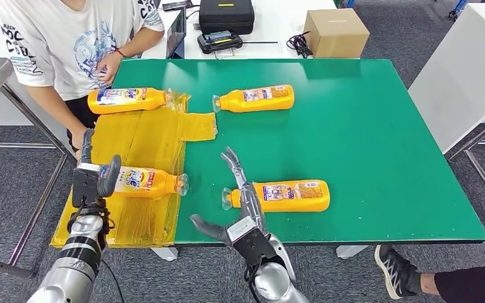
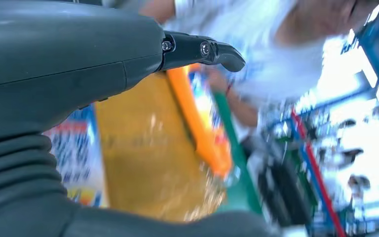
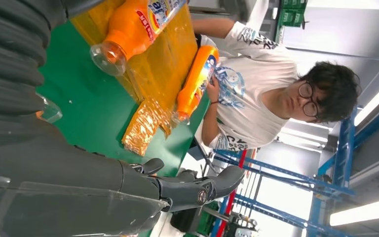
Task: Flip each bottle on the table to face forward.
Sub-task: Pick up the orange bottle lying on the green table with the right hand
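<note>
While you read the head view, note four orange bottles lying flat on the green surface [image 1: 379, 145], each with its long axis running left-right.

Far-left bottle [image 1: 126, 100]: on the yellow sheet [image 1: 145, 136], clear cap end pointing right, just in front of the person [image 1: 76, 44], whose hand rests near its base.

Far-middle bottle [image 1: 256, 98]: on bare green, cap end pointing left, toward the sheet's small flap.

Near-left bottle [image 1: 146, 182]: on the yellow sheet, cap end pointing right, label with blue and red print facing up. Left hand [image 1: 95, 177] is above its base end; dark fingers are open well above the bottle, not grasping it. The left wrist view is blurred.

Near-right bottle [image 1: 284, 195]: on bare green close to the near edge, cap end pointing left, small-print label up. Right hand [image 1: 240, 202] is at its neck end, fingers spread and released, one long finger reaching past the cap toward the surface's middle, thumb splayed out to the left. Nothing is held. In the right wrist view you see the right hand's fingers [image 3: 197, 190] extended in the air above the green.

Beyond the surface: a black case [image 1: 226, 15] and a cardboard box [image 1: 336, 33] on a white desk.
</note>
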Action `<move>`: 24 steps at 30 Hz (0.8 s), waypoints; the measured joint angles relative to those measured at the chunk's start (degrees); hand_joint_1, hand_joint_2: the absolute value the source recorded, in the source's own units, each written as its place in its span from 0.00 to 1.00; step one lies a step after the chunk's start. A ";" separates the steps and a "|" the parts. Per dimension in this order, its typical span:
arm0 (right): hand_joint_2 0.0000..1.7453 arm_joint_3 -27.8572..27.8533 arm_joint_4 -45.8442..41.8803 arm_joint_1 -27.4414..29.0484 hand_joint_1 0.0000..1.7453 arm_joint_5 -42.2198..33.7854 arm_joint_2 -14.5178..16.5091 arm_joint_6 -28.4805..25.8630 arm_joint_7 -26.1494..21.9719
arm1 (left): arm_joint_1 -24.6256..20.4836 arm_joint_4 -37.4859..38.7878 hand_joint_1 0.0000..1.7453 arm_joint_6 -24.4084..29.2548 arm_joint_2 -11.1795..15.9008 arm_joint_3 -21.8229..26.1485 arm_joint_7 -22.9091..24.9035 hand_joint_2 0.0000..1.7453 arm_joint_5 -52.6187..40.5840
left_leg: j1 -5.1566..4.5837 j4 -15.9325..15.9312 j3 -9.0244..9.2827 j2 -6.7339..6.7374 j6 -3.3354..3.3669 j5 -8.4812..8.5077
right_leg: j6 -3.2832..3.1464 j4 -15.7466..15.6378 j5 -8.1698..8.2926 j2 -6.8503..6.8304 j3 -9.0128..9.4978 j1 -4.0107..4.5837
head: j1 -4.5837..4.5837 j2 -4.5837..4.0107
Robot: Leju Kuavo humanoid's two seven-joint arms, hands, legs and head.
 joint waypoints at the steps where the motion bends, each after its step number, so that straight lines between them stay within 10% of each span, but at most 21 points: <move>1: 1.00 0.02 0.12 0.00 0.00 0.01 0.01 -0.01 0.00 | 0.20 -0.85 0.00 0.67 0.02 -0.57 0.00 1.00 0.18 | 0.00 0.00 -0.01 -0.01 0.00 0.00 | 0.00 0.00 0.00 0.00 0.00 0.00 | 0.00 0.00; 17: 1.00 0.04 0.63 -0.03 0.00 1.10 -0.17 -0.91 0.75 | 2.09 -5.65 0.00 -3.69 -0.18 -3.05 0.01 1.00 6.40 | 0.00 0.00 -0.05 0.01 0.00 0.00 | 0.00 0.00 0.00 0.01 -0.07 0.00 | -0.01 0.00; 24: 1.00 -1.68 -0.43 -1.25 0.00 12.67 -5.23 -3.28 10.24 | 4.97 -6.13 0.00 -11.01 -1.64 -1.18 0.36 1.00 15.22 | -0.05 0.01 -0.09 0.01 0.01 -0.01 | 0.01 -0.03 0.01 0.01 -0.06 -0.04 | 0.01 0.00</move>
